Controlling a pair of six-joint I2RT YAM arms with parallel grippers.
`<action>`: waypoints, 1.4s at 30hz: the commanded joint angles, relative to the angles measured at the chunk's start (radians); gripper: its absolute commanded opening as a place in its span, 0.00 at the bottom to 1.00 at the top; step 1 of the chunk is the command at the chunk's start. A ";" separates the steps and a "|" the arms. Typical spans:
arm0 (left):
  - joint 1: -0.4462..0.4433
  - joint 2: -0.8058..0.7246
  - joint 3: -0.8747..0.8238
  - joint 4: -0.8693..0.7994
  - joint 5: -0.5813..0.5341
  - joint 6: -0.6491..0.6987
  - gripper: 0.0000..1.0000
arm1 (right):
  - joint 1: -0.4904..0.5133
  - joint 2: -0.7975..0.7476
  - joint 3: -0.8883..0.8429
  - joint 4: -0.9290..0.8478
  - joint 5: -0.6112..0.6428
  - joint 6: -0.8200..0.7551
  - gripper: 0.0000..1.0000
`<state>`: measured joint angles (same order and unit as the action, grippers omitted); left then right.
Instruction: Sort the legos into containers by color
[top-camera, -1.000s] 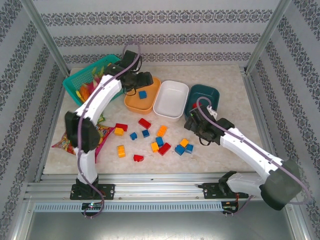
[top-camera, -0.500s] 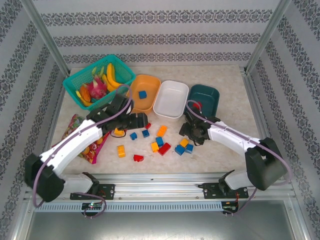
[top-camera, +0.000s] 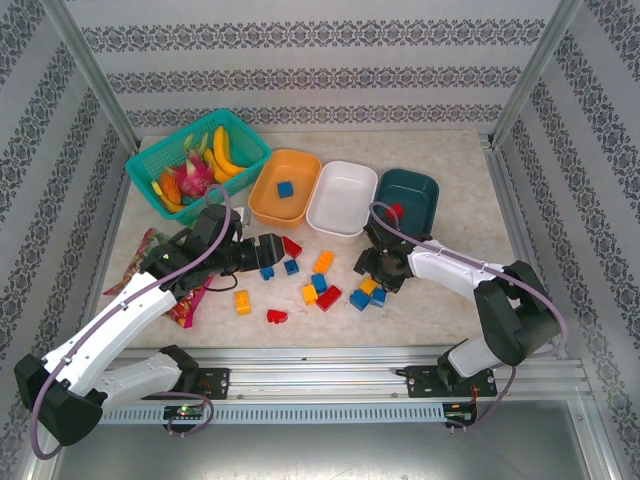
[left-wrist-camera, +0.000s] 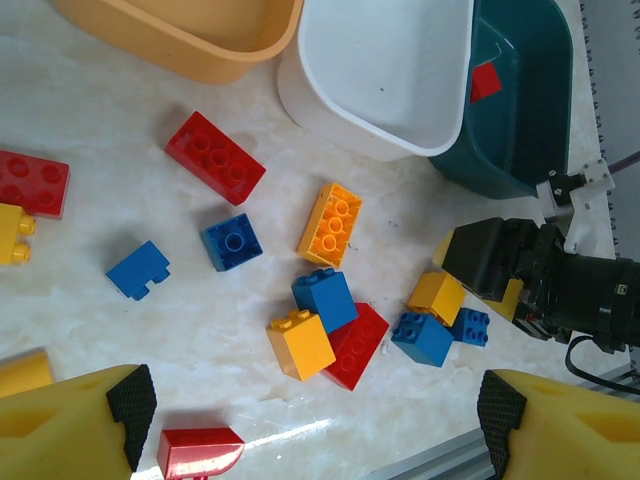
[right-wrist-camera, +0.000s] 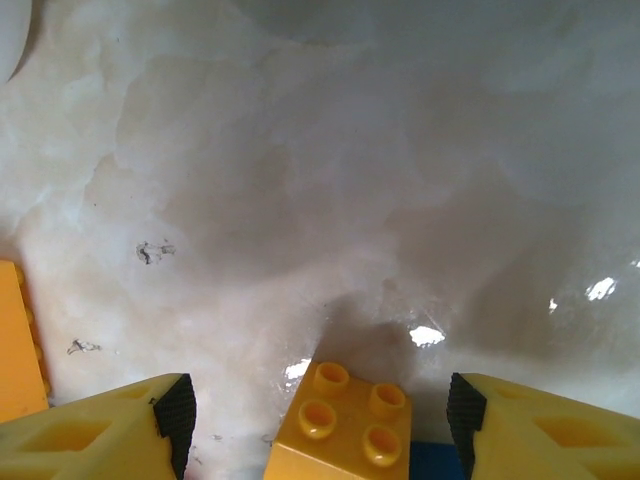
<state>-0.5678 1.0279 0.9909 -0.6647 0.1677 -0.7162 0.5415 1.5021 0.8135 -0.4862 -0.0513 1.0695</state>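
Loose legos lie on the marble table: a long red one (left-wrist-camera: 215, 157), an orange one (left-wrist-camera: 330, 224), two blue ones (left-wrist-camera: 232, 241), and a tight cluster of yellow (left-wrist-camera: 300, 343), blue (left-wrist-camera: 325, 297) and red (left-wrist-camera: 358, 345). My left gripper (left-wrist-camera: 310, 410) hangs open to the left of that cluster, holding nothing. My right gripper (right-wrist-camera: 320, 415) is low on the table and open, its pads apart on both sides of a yellow brick (right-wrist-camera: 345, 430). The orange bowl (top-camera: 262, 200) holds a blue brick (top-camera: 286, 188). The white bowl (top-camera: 330, 225) has nothing in it. A red brick (top-camera: 396, 210) lies in the teal bowl (top-camera: 420, 185).
A teal mesh basket (top-camera: 150, 165) of toy fruit stands at the back left. A colourful snack bag (top-camera: 160, 275) lies under my left arm. Two blue bricks (left-wrist-camera: 422, 338) touch the yellow one by the right gripper. A metal rail (top-camera: 320, 358) runs along the front edge.
My left arm swung from over the orange bowl to over the bricks mid-table. My right gripper came down from beside the teal bowl onto the yellow brick, its jaws narrowing.
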 joint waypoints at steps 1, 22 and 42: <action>-0.010 -0.009 -0.006 0.021 -0.011 -0.016 0.86 | 0.024 0.002 -0.029 -0.003 -0.021 0.078 0.69; -0.038 -0.025 -0.039 0.089 0.075 -0.024 0.86 | 0.057 0.043 -0.004 -0.007 0.014 0.135 0.42; 0.106 0.149 0.198 0.110 0.141 -0.116 0.92 | 0.074 0.143 0.518 -0.178 0.171 -0.223 0.30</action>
<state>-0.5049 1.1313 1.1400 -0.5819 0.2790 -0.8169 0.6453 1.5536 1.2663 -0.6479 0.1116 0.9352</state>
